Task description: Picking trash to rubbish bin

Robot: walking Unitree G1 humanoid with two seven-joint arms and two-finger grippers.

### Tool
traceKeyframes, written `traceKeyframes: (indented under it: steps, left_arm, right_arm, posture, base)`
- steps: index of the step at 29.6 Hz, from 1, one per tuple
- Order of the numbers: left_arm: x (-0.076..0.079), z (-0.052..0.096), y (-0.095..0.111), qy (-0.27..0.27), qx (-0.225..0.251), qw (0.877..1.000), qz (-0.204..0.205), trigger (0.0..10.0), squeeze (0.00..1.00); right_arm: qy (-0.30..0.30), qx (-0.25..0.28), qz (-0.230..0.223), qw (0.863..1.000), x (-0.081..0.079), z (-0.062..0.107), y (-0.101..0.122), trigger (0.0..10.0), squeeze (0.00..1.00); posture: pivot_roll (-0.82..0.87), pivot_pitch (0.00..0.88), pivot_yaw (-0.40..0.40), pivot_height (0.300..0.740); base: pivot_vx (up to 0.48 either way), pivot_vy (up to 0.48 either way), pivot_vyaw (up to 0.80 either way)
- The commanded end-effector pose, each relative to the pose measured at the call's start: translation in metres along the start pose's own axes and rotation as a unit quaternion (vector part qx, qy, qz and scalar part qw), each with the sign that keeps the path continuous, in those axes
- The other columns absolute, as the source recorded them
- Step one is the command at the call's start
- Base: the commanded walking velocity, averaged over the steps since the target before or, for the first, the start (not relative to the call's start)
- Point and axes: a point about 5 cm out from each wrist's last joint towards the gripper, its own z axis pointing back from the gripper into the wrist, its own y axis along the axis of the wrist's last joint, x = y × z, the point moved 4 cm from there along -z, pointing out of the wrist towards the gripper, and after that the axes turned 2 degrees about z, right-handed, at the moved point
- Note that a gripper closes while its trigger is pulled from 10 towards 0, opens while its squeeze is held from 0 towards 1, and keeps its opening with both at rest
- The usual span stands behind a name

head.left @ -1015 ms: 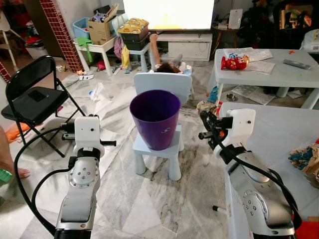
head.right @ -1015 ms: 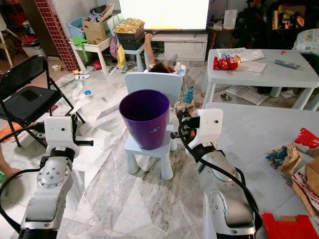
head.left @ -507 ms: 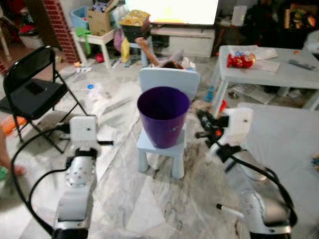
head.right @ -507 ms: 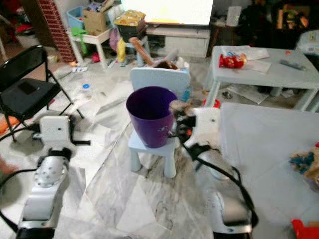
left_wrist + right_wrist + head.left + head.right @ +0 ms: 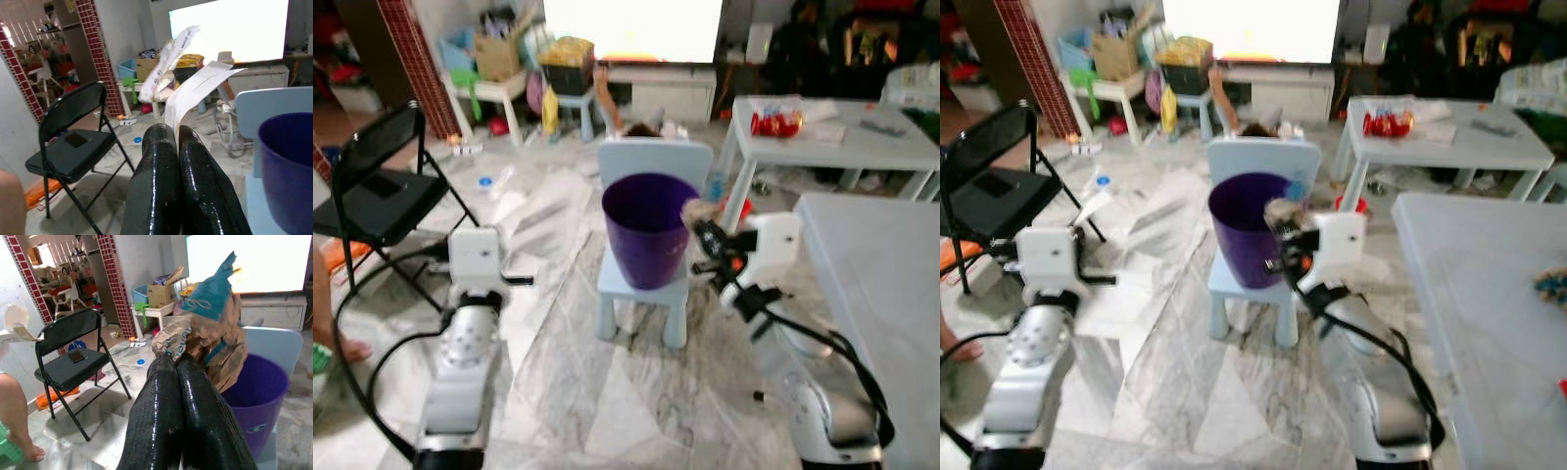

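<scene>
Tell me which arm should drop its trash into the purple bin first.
The right. Its gripper holds crumpled brown paper right at the rim of the purple bin, which stands on a small chair. The left gripper, pinching white paper, is farther from the bin.
</scene>
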Motion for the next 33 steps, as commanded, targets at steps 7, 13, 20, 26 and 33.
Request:
traceKeyframes:
  steps: [7, 13, 20, 26, 33]
  left_arm:
    - [0.0109, -0.0013, 0.0065, -0.017, 0.011, 1.000, 0.024, 0.0, 0.00]
    - [0.0096, -0.0033, 0.0071, -0.016, 0.010, 0.999, 0.038, 0.0, 0.00]
    - [0.0098, -0.0030, 0.0068, -0.019, 0.009, 0.999, 0.048, 0.0, 0.00]
    - [0.0108, -0.0021, 0.0048, -0.024, 0.005, 0.998, 0.056, 0.0, 0.00]
    - [0.0132, -0.0010, 0.0032, -0.030, 0.003, 0.998, 0.062, 0.0, 0.00]
  right_arm:
    - [-0.010, 0.005, 0.008, 1.000, 0.0071, 0.0018, 0.0039, 0.0, 0.00]
    - [-0.011, 0.007, 0.009, 1.000, 0.0078, 0.0015, 0.0048, 0.0, 0.00]
    - [-0.012, 0.008, 0.009, 1.000, 0.0077, 0.0021, 0.0054, 0.0, 0.00]
    - [-0.012, 0.007, 0.009, 1.000, 0.0078, 0.0026, 0.0054, 0.0, 0.00]
    - [-0.013, 0.009, 0.009, 1.000, 0.0083, 0.0030, 0.0058, 0.0, 0.00]
  posture:
    - [0.06, 0.023, 0.015, 0.740]
    - [0.06, 0.017, 0.014, 0.740]
    - [0.06, 0.021, 0.015, 0.740]
    - [0.06, 0.023, 0.013, 0.740]
    - [0.06, 0.024, 0.011, 0.740]
  base:
    - [0.000, 0.000, 0.00]
    - [0.000, 0.000, 0.00]
    - [0.043, 0.000, 0.00]
    - [0.391, 0.000, 0.00]
    - [0.466, 0.000, 0.00]
